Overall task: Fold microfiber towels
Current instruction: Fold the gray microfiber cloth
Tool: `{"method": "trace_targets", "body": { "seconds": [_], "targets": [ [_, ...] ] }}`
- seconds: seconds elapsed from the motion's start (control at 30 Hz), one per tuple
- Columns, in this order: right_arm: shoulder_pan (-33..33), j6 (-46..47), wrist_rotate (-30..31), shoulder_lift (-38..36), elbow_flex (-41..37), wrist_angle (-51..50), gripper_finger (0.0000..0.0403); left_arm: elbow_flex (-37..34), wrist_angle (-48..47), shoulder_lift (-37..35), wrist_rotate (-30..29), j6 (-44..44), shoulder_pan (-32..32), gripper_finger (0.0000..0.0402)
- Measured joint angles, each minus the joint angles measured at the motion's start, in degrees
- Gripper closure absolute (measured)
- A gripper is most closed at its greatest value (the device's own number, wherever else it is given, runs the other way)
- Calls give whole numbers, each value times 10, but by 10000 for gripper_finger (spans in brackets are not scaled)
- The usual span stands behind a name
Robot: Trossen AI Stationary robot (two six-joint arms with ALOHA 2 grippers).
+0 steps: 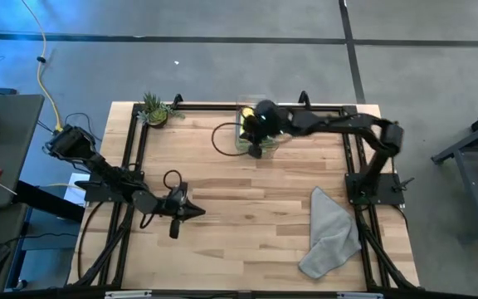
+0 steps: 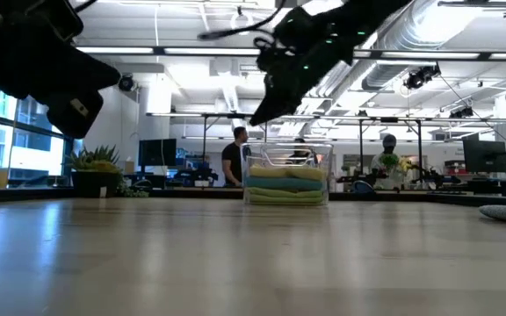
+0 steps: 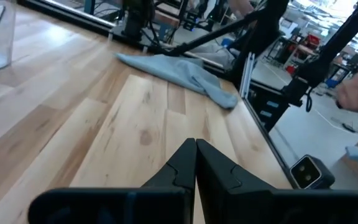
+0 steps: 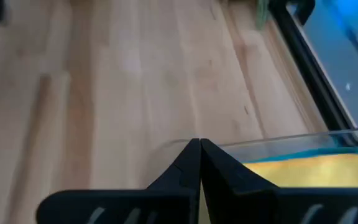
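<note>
A crumpled grey microfiber towel (image 1: 330, 235) is seen lying loose on the pale wooden surface (image 1: 239, 208) near the right arm's base, well apart from both arms. Folded yellow, teal and lime green microfiber towels (image 2: 287, 186) are stacked inside a clear plastic bin (image 2: 321, 168) at the far edge of the surface. The right gripper (image 1: 256, 148) is held above that bin with its fingers (image 4: 199, 163) pressed together on nothing, the yellow towel (image 4: 309, 171) showing just beneath them. The left gripper (image 1: 191, 212) hovers over bare wood on the left, its fingers (image 3: 195, 163) likewise together and empty.

The step in hand is judged to be fetching a towel for folding. It would be done best if the right fingers were parted before any descent, since nothing can be pinched while they are together. The loose grey towel should be taken near a corner, and the folded stack in the bin left alone. The cloth should then be laid flat mid-surface, where both arms can reach its edges. The bin's thin wall should be cleared on the way to the grey towel, lest it be tipped.
</note>
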Motion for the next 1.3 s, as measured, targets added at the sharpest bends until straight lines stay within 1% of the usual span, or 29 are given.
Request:
{"method": "trace_targets", "body": {
  "seconds": [0.1, 0.2, 0.3, 0.37, 0.43, 0.53, 0.63, 0.7, 0.8, 0.97, 1.13, 1.23, 1.3],
  "targets": [
    [29, 45, 17, -57, -102, 113, 403, -1, 2, 0, 21, 4, 16, 401],
    [71, 89, 64, -126, -192, 200, 403, 3, 2, 0, 42, 26, 35, 401],
    [129, 127, 148, -192, -270, 253, 403, 3, 5, 0, 47, 41, 58, 402],
    [175, 151, 208, -227, -312, 268, 403, 3, 0, 0, 67, 41, 75, 402],
    [224, 181, 265, -262, -344, 271, 403, 3, 0, 0, 90, 40, 92, 402],
    [296, 233, 343, -298, -371, 248, 403, 3, 5, 0, 99, 37, 109, 402],
    [368, 288, 412, -316, -366, 174, 403, 3, 5, 0, 99, 38, 119, 402],
    [408, 342, 443, -317, -348, 100, 403, 3, 3, 0, 100, 40, 123, 402],
    [457, 446, 459, -311, -313, -5, 403, 3, 2, 0, 103, 40, 127, 402],
    [526, 598, 452, -275, -254, -162, 403, 3, 2, 0, 118, 43, 127, 402],
    [570, 710, 416, -214, -191, -291, 402, 3, -2, 0, 119, 50, 126, 402],
    [586, 744, 381, -176, -156, -334, 402, 3, -2, 0, 118, 51, 126, 402],
    [592, 754, 341, -152, -136, -344, 401, 3, -4, 0, 118, 51, 126, 402]
  ]
}}
